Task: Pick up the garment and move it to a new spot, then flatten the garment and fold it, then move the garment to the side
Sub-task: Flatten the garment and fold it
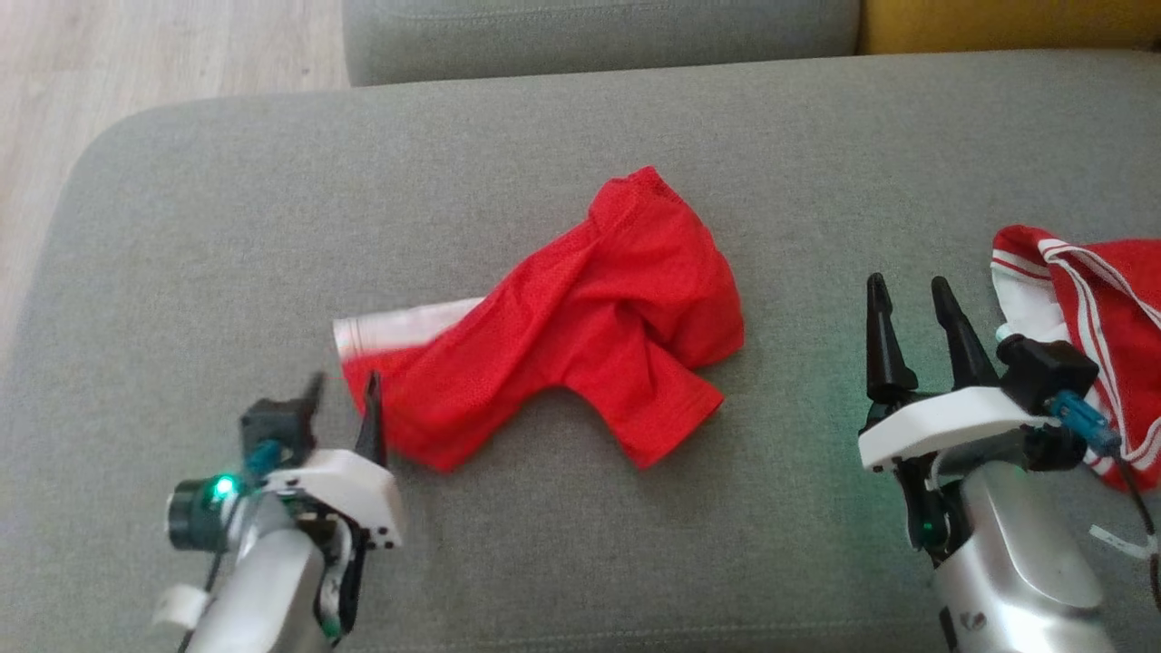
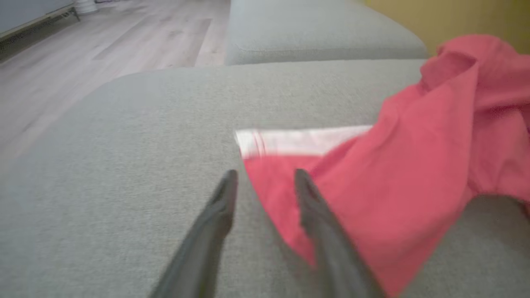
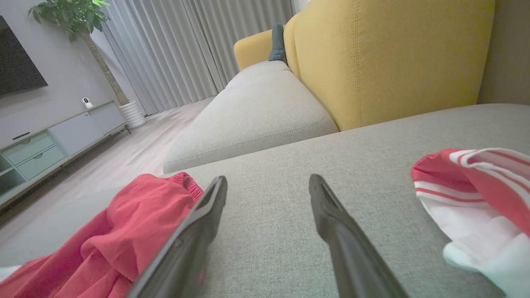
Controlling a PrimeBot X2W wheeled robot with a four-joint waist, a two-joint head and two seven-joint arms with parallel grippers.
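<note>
- Two grippers: the left gripper (image 1: pixel 345 381) has its jaws partly apart and grips nothing. It sits at the near-left corner of the red garment (image 1: pixel 599 308), by its white band.
- The right gripper (image 1: pixel 910 286) is spread wide and empty over bare cushion, between the two garments.
- Two garments: the red one lies crumpled mid-cushion, and a red-and-white striped garment (image 1: pixel 1088 299) is bunched at the right edge.
- The left wrist view, blurred, shows one finger (image 2: pixel 314 207) over the red cloth (image 2: pixel 414 165) and the other over the cushion.
- The right wrist view adds the room: a yellow backrest (image 3: pixel 385 58), curtains (image 3: pixel 186 49), a plant (image 3: pixel 70 16), a cabinet (image 3: pixel 54 140) and a dark screen (image 3: pixel 16 70).
- Two grey cushions: the work cushion (image 1: pixel 181 227) and a second cushion (image 1: pixel 590 36) beyond it, with a wooden floor (image 1: pixel 136 54) to the left.
</note>
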